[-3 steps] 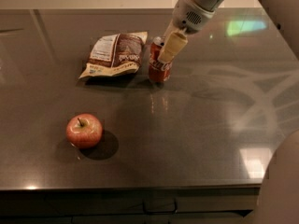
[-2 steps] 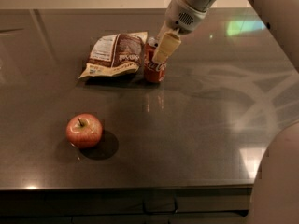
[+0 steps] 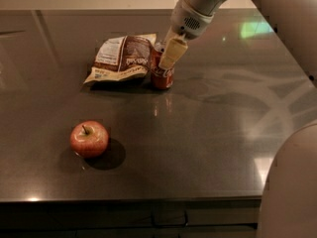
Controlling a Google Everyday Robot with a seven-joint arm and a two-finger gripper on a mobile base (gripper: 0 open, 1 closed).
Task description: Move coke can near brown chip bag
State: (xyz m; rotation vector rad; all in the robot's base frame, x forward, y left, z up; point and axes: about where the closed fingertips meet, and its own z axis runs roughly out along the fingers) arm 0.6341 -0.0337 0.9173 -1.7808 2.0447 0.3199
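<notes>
The coke can stands upright on the dark table, its left side touching or almost touching the right edge of the brown chip bag, which lies flat at the back left. My gripper comes down from the upper right and is opening at the can's upper part. One tan finger crosses the front of the can's top; the other finger is hidden behind the can.
A red apple sits at the front left of the dark tabletop. The table's front edge runs along the bottom. My arm and body fill the right side of the view.
My gripper has slid the coke can to the left, from a small gap beside the chip bag to right against the bag's right edge. The apple and the bag have not moved.
</notes>
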